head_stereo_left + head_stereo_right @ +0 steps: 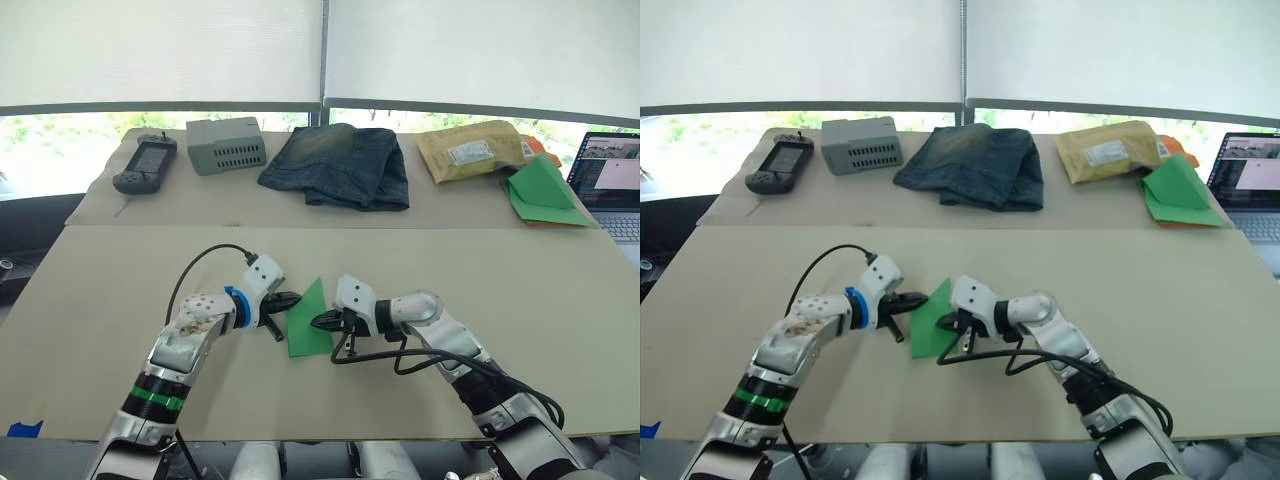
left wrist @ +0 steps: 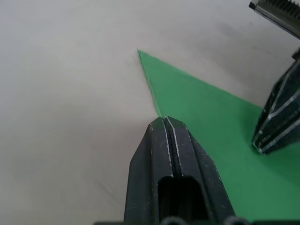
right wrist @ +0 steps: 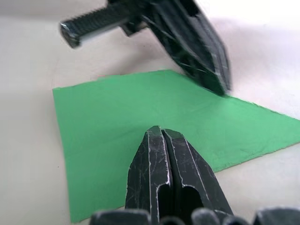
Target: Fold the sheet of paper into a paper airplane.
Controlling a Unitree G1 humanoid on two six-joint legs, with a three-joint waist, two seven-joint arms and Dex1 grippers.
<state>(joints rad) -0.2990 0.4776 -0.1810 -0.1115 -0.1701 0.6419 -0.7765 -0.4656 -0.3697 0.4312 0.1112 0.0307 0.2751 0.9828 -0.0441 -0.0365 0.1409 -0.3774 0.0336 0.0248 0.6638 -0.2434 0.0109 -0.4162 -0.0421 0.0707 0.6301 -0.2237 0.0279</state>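
Note:
The sheet of paper (image 1: pixel 308 322) is bright green and lies flat on the near table, coming to a point at its far end with a square near end. My left gripper (image 1: pixel 293 299) is shut, its tip resting at the paper's left slanted edge (image 2: pixel 154 101). My right gripper (image 1: pixel 319 322) is shut too, its tip down on the paper's right side. In the right wrist view its fingers (image 3: pixel 161 159) lie over the green surface (image 3: pixel 108 112), with the left gripper (image 3: pixel 199 51) just beyond. Neither gripper has paper between its fingers.
Along the back table lie a black handheld controller (image 1: pixel 146 163), a grey vented box (image 1: pixel 226 144), folded jeans (image 1: pixel 340 165), a padded envelope (image 1: pixel 475 150), a bigger green triangular paper with orange edge (image 1: pixel 543 192) and a laptop (image 1: pixel 612 180).

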